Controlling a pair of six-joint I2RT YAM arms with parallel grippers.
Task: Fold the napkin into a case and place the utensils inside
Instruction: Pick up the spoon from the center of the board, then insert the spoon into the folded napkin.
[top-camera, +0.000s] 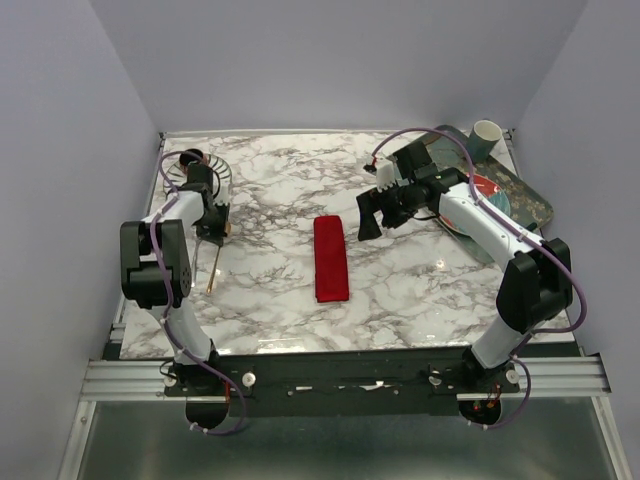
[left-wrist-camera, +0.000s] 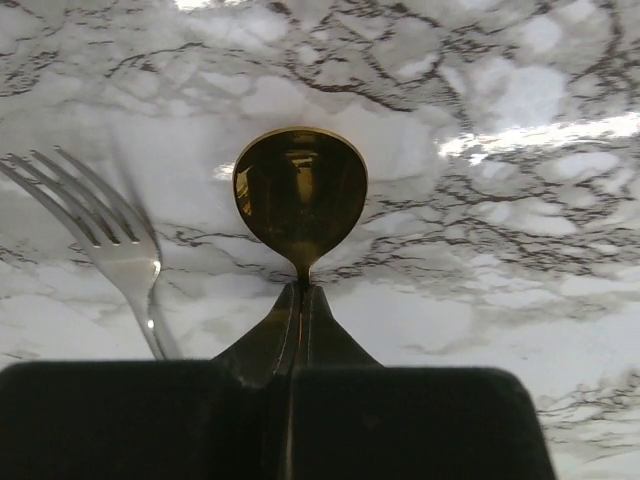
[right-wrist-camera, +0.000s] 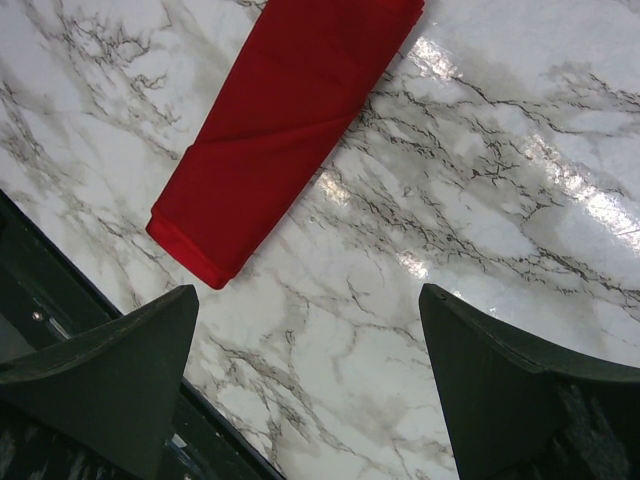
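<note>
at mid-table the napkin is already folded: the case (top-camera: 330, 258) lies flat as a narrow red strip, long axis running away from the arm bases. the fold step looks done, so we're on utensil loading.

left gripper (left-wrist-camera: 298, 296) is closed tight on the neck of the gold spoon (left-wrist-camera: 300, 192), just behind the bowl. in the top view the handle trails toward the near edge, well left of the case. can't tell if the spoon is off the table (top-camera: 270, 190) yet. the fork (left-wrist-camera: 112, 232) lies free on the marble just beside the spoon, ungripped.

right gripper (right-wrist-camera: 308, 300) hangs above the table beside the far end of the case, jaws wide apart, holding nothing.

my read of next: the left arm carries the spoon over to the case, and the right likely has to lift a fold edge to open the pocket. spoon needs lining up with the strip's long axis. the fork follows after.
</note>
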